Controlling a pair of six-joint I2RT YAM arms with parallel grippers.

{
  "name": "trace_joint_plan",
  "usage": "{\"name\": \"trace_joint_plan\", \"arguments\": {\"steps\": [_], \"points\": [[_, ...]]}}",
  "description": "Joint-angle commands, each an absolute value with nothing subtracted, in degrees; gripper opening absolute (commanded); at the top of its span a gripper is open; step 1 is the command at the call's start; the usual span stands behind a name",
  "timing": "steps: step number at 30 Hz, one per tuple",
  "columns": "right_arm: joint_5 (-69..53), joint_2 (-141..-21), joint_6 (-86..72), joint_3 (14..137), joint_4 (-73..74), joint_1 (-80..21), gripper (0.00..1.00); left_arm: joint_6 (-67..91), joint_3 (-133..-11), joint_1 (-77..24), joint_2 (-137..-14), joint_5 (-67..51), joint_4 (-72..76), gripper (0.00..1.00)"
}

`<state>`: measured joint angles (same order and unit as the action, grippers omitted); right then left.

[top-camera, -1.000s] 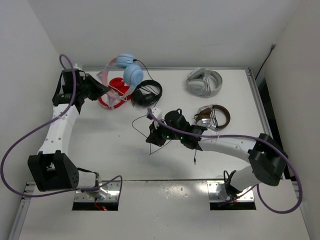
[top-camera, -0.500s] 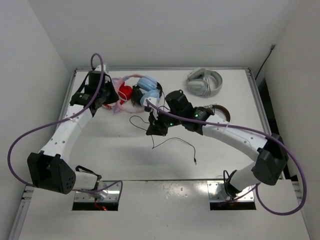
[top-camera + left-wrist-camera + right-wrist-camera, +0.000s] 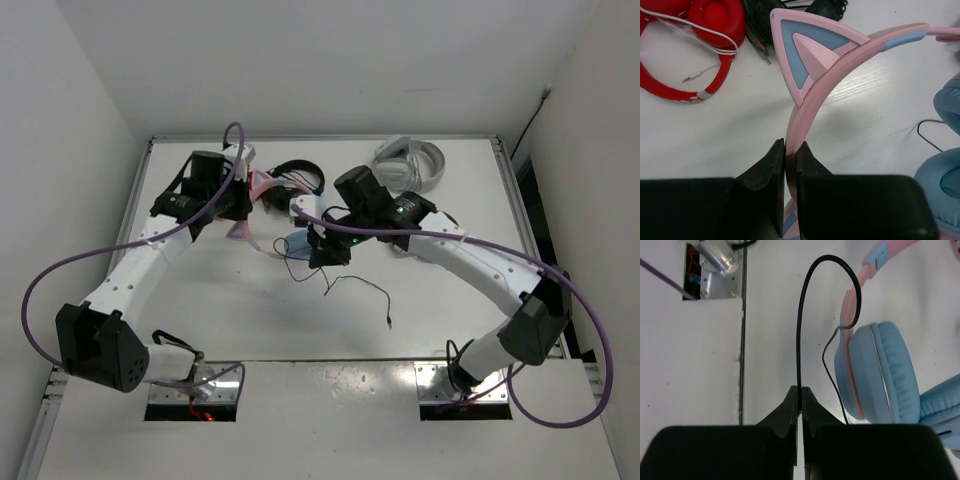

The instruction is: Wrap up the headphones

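Left tool [image 3: 790,148] is clamped tight on the pink band of the headphones [image 3: 812,82]. It's pinching just below one of the cat ears, so the fingers are nearly closed with only the thin band between them. From overhead, the headphones sit toward the back middle of the worktop [image 3: 200,310], between the two arms. The band is up by the left tool, and a light blue ear cup [image 3: 297,243] sits lower down, right next to the right tool [image 3: 325,250].

Right tool is pinched onto the black cable [image 3: 799,340], its two sides basically touching with just the wire between them. On the right wrist camera the cable comes up out of the fingertips, loops over in an arch and drops back down to the ear cup. It looks like it goes in near the cup's edge, but I can't say for sure. In the overhead view the rest of the cable trails loose across the worktop toward the near edge, its far end lying free.

Other stuff around:
- red headphones [image 3: 700,30] with a white cord, lying flat near the pink band on the left wrist camera
- a black pair [image 3: 300,172] right behind the pink ones
- a grey pair [image 3: 410,165] at the back right, well apart from everything else
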<state>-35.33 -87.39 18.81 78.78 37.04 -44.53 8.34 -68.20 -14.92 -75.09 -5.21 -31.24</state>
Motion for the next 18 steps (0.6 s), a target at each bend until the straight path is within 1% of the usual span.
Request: {"name": "trace_joint_plan", "arguments": {"steps": [1, 7, 12, 18], "points": [[-35.5, -86.7, 25.8, 81.8, 43.3, -44.5, 0.00, 2.5, -68.0, -15.3, -70.9, -11.3, -26.5, 0.00], [-32.6, -86.1, 28.6, 83.6, 45.2, -40.1, 0.00, -5.7, -65.6, -15.3, -69.0, -16.9, -28.3, 0.00], [-29.9, -85.6, 30.0, 85.5, 45.8, -39.5, 0.00, -10.0, -65.6, -15.3, -69.5, -20.2, -30.5, 0.00], [-26.4, -85.1, 30.5, 85.5, 43.1, -39.5, 0.00, -13.2, -65.6, -16.3, -70.0, -22.8, -33.0, 0.00]]}}
